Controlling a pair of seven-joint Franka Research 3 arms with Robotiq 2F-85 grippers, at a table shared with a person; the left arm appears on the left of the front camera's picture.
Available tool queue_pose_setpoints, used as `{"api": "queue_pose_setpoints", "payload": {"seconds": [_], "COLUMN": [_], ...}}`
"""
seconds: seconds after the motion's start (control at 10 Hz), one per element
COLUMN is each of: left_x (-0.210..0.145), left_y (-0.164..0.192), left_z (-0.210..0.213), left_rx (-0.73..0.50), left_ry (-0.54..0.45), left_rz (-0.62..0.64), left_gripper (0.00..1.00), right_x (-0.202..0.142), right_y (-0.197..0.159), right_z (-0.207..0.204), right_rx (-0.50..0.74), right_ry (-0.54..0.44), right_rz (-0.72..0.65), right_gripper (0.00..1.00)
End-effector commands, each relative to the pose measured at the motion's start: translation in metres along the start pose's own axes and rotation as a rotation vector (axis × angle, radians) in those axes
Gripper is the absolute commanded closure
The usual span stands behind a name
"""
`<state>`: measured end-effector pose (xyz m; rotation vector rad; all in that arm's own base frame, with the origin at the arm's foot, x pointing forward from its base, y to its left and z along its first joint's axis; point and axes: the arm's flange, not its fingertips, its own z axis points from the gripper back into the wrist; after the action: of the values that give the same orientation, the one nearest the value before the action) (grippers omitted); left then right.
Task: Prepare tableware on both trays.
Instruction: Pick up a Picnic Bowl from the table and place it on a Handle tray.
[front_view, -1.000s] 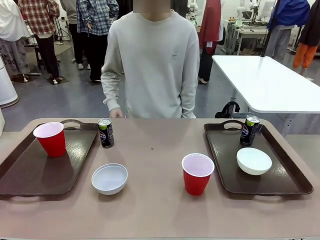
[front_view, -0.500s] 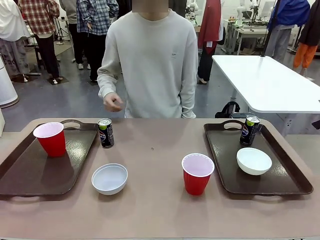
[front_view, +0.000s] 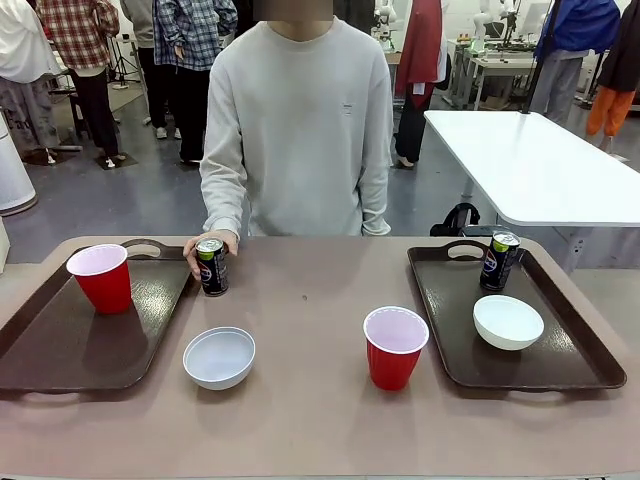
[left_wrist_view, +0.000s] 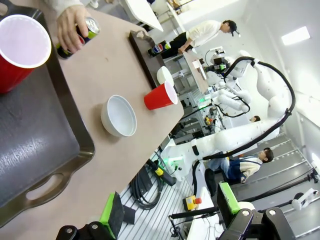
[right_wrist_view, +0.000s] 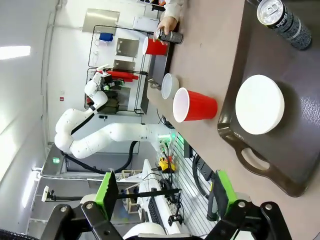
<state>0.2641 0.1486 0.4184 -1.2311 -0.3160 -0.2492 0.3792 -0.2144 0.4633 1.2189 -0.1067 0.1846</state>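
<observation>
On the tan, round-cornered table (front_view: 310, 425), a red plastic cup with a pale inside (front_view: 395, 348) stands on bare tabletop near the middle. Beyond this middle cup, at the far edge, stands a person in a pale grey sweatshirt (front_view: 300, 130). The small mark on the chest is too small to read.

Just right of the middle cup lies a large dark brown rectangular plastic tray (front_view: 580, 372) with a raised rim and loop handles. Well to the cup's left lies the matching left tray (front_view: 50, 350), its outer corner cut off by the picture's edge.

The left gripper (left_wrist_view: 170, 210) and the right gripper (right_wrist_view: 165, 195) each show black fingers with green pads spread wide, and nothing lies between them.

Left of the middle cup, a small round white bowl (front_view: 219, 357) sits on bare tabletop. To the cup's right, the second white bowl (front_view: 508, 322) sits on the right-hand tray. Far to its left and farther back, the second red cup (front_view: 100, 278) stands on the left tray.

Right of and beyond the middle cup, a slim dark drink can (front_view: 498, 261) stands upright at that tray's far end. Left of and beyond the cup, the other dark can (front_view: 212, 270) stands just outside the left tray's rim. The person's hand (front_view: 197, 248) is wrapped round it, hiding part of it.

Both cans carry a round red, white and blue emblem. Their lettering cannot be read.
</observation>
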Motion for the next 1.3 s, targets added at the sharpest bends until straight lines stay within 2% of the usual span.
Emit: {"api": "queue_pose_setpoints", "payload": {"seconds": [0.0, 0.2, 0.4, 0.6, 0.8, 1.0, 1.2], "left_x": [-0.001, 0.0, 0.034, 0.057, 0.072, 0.078, 0.093], "left_y": [-0.002, 0.0, -0.039, -0.061, -0.084, -0.113, -0.113], "left_z": [0.0, 0.0, -0.034, -0.059, -0.091, -0.142, -0.211], "left_rx": [-0.009, 0.0, 0.185, 0.374, 0.611, 0.883, 1.038], "left_ry": [-0.008, 0.0, 0.089, 0.173, 0.2, 0.212, 0.263], "left_rz": [-0.006, 0.0, -0.037, -0.016, -0.003, -0.04, -0.032], "left_gripper": [0.0, 0.0, 0.0, 0.0, 0.0, 0.0, 0.0], "right_x": [-0.002, -0.002, -0.002, -0.002, -0.002, -0.002, -0.002], "right_y": [0.003, 0.003, 0.003, 0.003, 0.003, 0.003, 0.003], "right_z": [-0.005, -0.005, -0.005, -0.005, -0.005, -0.005, -0.005], "right_rx": [0.011, 0.011, 0.011, 0.011, 0.011, 0.011, 0.011], "right_ry": [0.001, 0.001, 0.001, 0.001, 0.001, 0.001, 0.001], "right_rz": [-0.004, -0.004, -0.004, -0.004, -0.004, -0.004, -0.004], "right_gripper": [0.0, 0.0, 0.0, 0.0, 0.0, 0.0, 0.0]}}
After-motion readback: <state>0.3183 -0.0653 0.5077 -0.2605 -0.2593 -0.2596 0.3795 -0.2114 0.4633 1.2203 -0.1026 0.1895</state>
